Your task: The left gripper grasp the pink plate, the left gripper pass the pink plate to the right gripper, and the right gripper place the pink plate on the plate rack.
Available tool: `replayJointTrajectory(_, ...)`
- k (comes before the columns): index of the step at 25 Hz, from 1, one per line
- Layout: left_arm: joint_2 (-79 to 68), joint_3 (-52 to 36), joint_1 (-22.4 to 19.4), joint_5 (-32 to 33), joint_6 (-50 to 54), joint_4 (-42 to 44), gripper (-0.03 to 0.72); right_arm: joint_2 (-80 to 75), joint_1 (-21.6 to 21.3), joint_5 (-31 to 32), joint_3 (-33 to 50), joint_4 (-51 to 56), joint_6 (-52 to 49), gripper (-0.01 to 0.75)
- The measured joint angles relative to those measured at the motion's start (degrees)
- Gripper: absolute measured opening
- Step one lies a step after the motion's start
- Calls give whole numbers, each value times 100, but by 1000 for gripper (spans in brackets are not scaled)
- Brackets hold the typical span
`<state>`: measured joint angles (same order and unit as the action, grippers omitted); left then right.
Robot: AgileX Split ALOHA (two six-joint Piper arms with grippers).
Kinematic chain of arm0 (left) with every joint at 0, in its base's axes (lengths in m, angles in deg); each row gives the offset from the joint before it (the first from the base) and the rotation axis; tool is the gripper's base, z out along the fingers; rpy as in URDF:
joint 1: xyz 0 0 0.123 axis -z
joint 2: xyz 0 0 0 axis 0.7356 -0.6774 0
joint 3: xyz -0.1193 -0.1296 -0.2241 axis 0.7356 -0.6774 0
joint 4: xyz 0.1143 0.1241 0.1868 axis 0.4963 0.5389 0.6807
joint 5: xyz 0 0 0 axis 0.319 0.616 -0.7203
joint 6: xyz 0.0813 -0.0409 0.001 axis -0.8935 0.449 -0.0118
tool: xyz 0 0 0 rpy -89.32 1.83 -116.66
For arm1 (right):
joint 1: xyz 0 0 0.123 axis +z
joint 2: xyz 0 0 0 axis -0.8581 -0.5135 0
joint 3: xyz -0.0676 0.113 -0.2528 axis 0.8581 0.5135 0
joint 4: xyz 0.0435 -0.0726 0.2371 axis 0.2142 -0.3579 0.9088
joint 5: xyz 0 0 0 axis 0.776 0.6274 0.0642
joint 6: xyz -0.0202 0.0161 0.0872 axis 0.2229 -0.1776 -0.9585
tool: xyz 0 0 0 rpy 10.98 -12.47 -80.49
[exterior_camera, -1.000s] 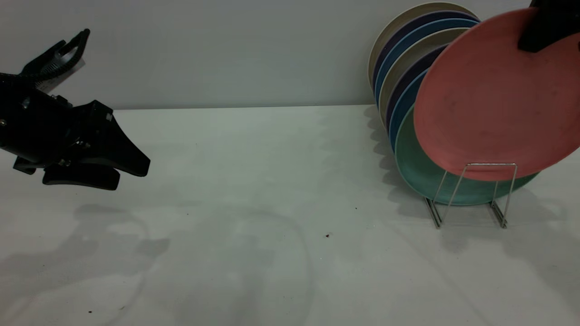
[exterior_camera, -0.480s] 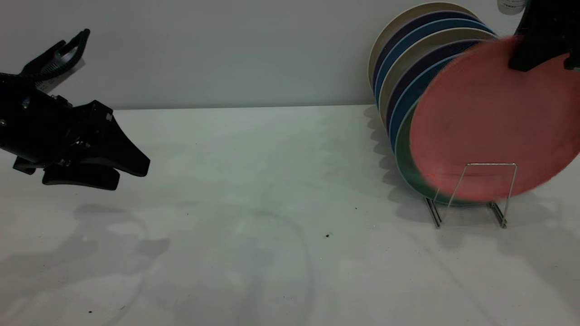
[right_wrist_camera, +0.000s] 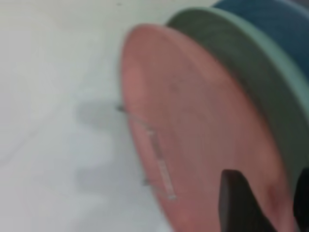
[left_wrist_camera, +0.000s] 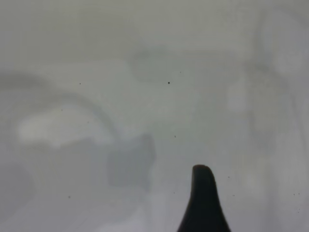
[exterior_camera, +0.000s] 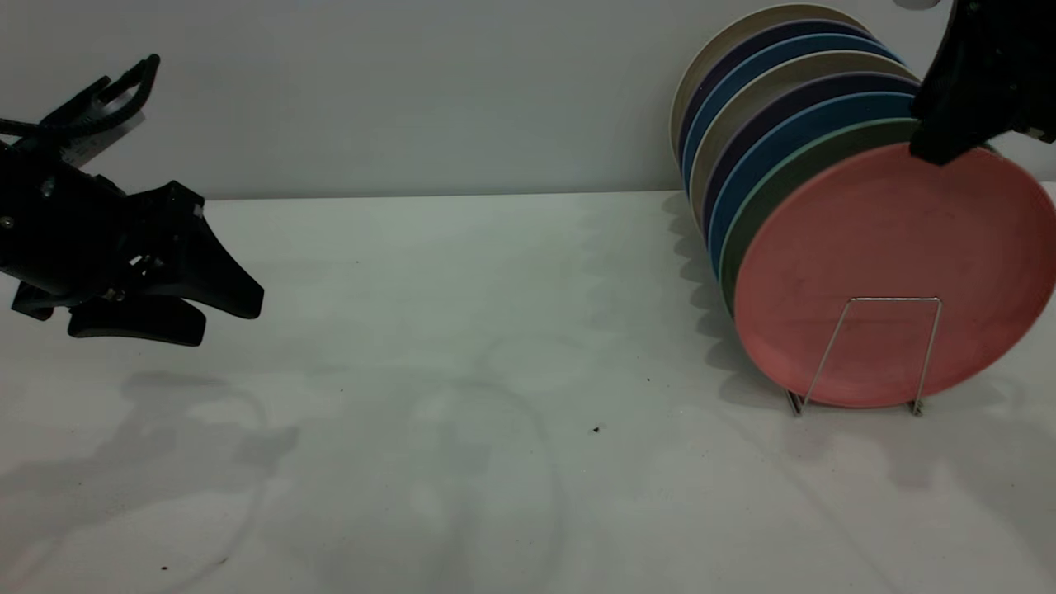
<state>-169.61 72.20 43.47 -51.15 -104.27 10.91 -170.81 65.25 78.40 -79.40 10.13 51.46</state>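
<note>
The pink plate [exterior_camera: 874, 247] stands upright in the front slot of the plate rack [exterior_camera: 893, 299], leaning on the mint-green plate [exterior_camera: 771, 194] behind it. My right gripper [exterior_camera: 936, 153] is at the plate's top rim, open, with one finger on each side of the rim. In the right wrist view the pink plate [right_wrist_camera: 193, 121] passes between the fingers [right_wrist_camera: 236, 203], and the rack's wire [right_wrist_camera: 157, 154] crosses its face. My left gripper [exterior_camera: 231, 318] hovers open and empty at the far left above the table. The left wrist view shows one finger [left_wrist_camera: 203, 203] over bare table.
Several more plates, cream, dark purple and blue [exterior_camera: 742, 99], stand stacked in the rack behind the green one, close to the back wall. The white table [exterior_camera: 495, 371] spreads between the two arms, with a few dark specks [exterior_camera: 596, 429].
The pink plate has dropped from a tilted, raised hold down into the rack's front slot and stands upright. The right gripper has let it go and sits at its rim. The left gripper shifted slightly left.
</note>
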Motion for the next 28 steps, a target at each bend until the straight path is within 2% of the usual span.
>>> replayJointTrajectory(4, 0, 71, 0, 32, 367, 388, 580, 140, 0, 526, -6, 0, -932, 299)
replayJointTrajectory(6, 0, 183, 0, 144, 881, 961, 580, 296, 0, 663, -6, 40, -2135, 301)
replayJointTrajectory(11, 0, 915, 0, 1013, 3312, 3715, 580, 662, 0, 869, -19, -222, -5423, 302)
replayJointTrajectory(14, 134, 1382, 0, 1735, 4647, 5305, 580, 712, 0, 1289, -24, -664, -6360, 303)
replayJointTrajectory(16, 480, 1491, 0, 1924, 5104, 5920, 580, 747, 0, 1643, -24, -858, -6745, 303)
replayJointTrajectory(22, 2281, 1481, 0, 2224, 5361, 6313, 560, 1497, 0, 2464, -24, -951, -7157, 313)
replayJointTrajectory(28, 4060, 783, 0, 2307, 5269, 6102, 554, 2899, 0, 3233, -24, -951, -7171, 351)
